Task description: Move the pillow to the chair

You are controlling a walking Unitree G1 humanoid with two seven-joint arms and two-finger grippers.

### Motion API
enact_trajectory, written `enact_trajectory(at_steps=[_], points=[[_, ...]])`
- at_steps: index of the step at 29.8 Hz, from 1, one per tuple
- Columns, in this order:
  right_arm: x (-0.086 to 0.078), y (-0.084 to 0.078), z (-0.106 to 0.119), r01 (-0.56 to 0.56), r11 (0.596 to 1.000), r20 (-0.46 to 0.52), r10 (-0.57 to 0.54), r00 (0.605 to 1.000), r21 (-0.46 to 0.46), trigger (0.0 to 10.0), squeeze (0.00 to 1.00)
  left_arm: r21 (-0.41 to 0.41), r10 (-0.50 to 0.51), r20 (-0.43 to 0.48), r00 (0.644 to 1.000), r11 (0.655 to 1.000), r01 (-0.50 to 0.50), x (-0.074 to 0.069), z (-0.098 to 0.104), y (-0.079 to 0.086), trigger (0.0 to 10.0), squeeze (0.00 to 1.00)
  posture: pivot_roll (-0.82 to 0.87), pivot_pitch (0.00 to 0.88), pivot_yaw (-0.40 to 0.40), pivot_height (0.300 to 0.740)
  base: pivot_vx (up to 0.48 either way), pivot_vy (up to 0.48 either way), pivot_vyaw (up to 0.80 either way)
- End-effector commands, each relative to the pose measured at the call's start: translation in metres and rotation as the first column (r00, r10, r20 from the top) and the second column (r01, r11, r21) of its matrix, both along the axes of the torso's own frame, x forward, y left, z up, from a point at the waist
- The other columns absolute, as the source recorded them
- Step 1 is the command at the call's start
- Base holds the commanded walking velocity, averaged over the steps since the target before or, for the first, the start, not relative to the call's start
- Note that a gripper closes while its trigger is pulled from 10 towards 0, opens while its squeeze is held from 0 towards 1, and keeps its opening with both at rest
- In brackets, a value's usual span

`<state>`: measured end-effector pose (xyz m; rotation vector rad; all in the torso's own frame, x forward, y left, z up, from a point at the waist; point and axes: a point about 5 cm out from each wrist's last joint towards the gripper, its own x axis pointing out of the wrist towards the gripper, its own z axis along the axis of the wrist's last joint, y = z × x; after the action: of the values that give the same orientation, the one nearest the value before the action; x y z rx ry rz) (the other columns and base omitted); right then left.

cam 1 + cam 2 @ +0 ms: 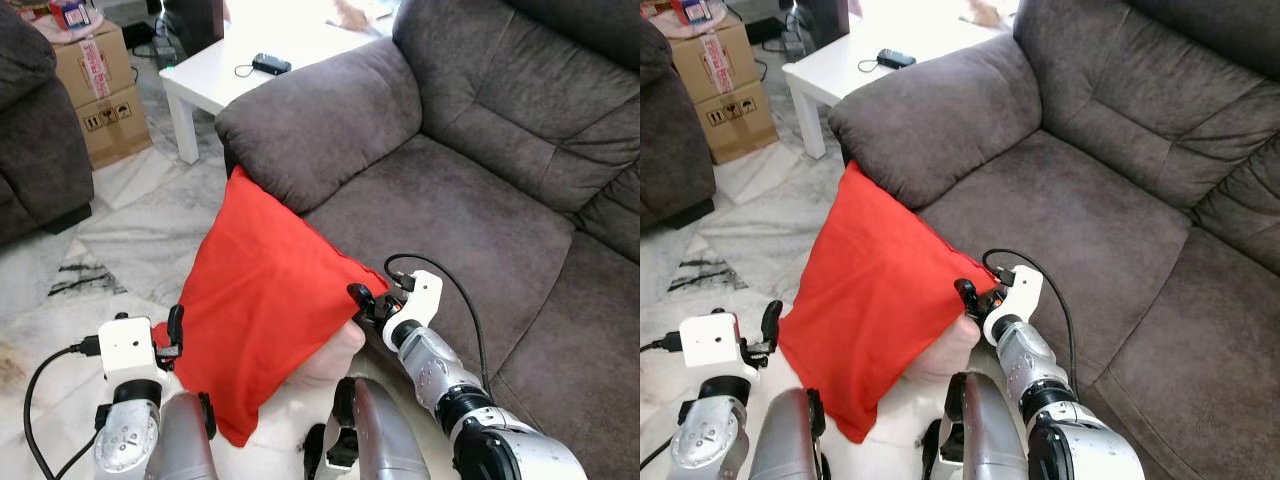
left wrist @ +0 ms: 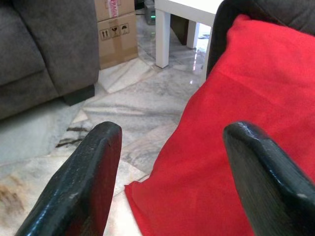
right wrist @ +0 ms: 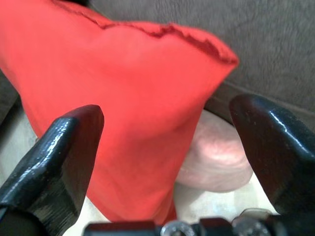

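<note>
A red pillow (image 1: 265, 300) stands on edge on the marble floor, leaning against the front of the grey sofa's armrest (image 1: 320, 125). My right gripper (image 1: 362, 303) is at the pillow's right-hand corner. In the right wrist view it (image 3: 165, 110) is open, with that corner (image 3: 147, 83) between its spread fingers. My left gripper (image 1: 178, 335) is low at the pillow's left edge. It (image 2: 172, 132) is also open, and the red cloth (image 2: 246, 98) lies just ahead of one finger.
The grey sofa seat (image 1: 450, 210) stretches to the right. A white table (image 1: 225, 60) with a small black device (image 1: 270, 65) stands behind the armrest. Cardboard boxes (image 1: 100, 90) and another dark grey seat (image 1: 30, 150) are on the left, with marble floor (image 1: 130, 230) between.
</note>
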<state>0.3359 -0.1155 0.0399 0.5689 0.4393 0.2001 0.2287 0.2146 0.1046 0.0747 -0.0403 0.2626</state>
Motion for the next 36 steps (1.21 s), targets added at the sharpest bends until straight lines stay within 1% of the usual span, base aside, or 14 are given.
enact_trajectory(at_steps=[1,4,10,20,24,26,32,36], points=[[-0.002,-0.002,-0.003,0.011,1.0,-0.009,-0.011,1.0,0.011,10.0,1.0,-0.023,-0.011,0.005,1.0,1.0,0.011,-0.002,0.005,-0.003,10.0,0.0,0.16,0.282,-0.197,0.575,0.0,0.0,0.0],[-0.001,0.001,-0.002,0.001,1.0,0.002,-0.001,1.0,0.021,10.0,1.0,-0.048,-0.01,0.022,1.0,0.999,0.011,-0.002,0.013,-0.003,10.0,0.0,0.17,0.295,-0.197,0.575,0.0,0.0,0.0],[0.001,0.008,0.004,-0.025,0.997,0.037,0.022,0.999,0.079,10.0,1.0,-0.095,-0.022,0.061,0.998,0.995,0.028,-0.002,0.029,-0.008,10.0,0.0,0.19,0.315,-0.199,0.575,0.0,0.0,0.0],[0.005,0.022,0.014,-0.068,0.988,0.099,0.054,0.994,0.14,10.0,1.0,-0.121,-0.02,0.071,0.997,0.992,0.028,-0.008,0.04,-0.01,10.0,0.0,0.21,0.342,-0.205,0.575,0.0,0.0,0.0],[0.006,0.022,0.015,-0.062,0.99,0.102,0.049,0.994,0.127,10.0,1.0,-0.123,-0.02,0.073,0.997,0.992,0.029,-0.009,0.043,-0.012,10.0,0.0,0.22,0.346,-0.209,0.575,0.0,0.0,0.0],[0.007,0.021,0.016,-0.057,0.993,0.107,0.046,0.993,0.107,10.0,0.0,-0.127,-0.014,0.076,0.997,0.992,0.024,-0.01,0.044,-0.012,10.0,0.0,0.22,0.355,-0.213,0.575,0.0,0.0,0.0],[0.007,0.023,0.015,-0.048,0.995,0.096,0.04,0.995,0.088,10.0,0.0,-0.134,-0.004,0.072,0.997,0.991,0.014,-0.015,0.046,-0.014,10.0,0.0,0.22,0.378,-0.218,0.575,0.0,0.0,0.0],[0.01,0.025,0.019,-0.033,0.994,0.1,0.023,0.995,0.101,10.0,0.0,-0.138,0.0,0.064,0.998,0.99,0.009,-0.018,0.046,-0.014,10.0,0.0,0.22,0.397,-0.217,0.575,0.0,0.0,0.0]])
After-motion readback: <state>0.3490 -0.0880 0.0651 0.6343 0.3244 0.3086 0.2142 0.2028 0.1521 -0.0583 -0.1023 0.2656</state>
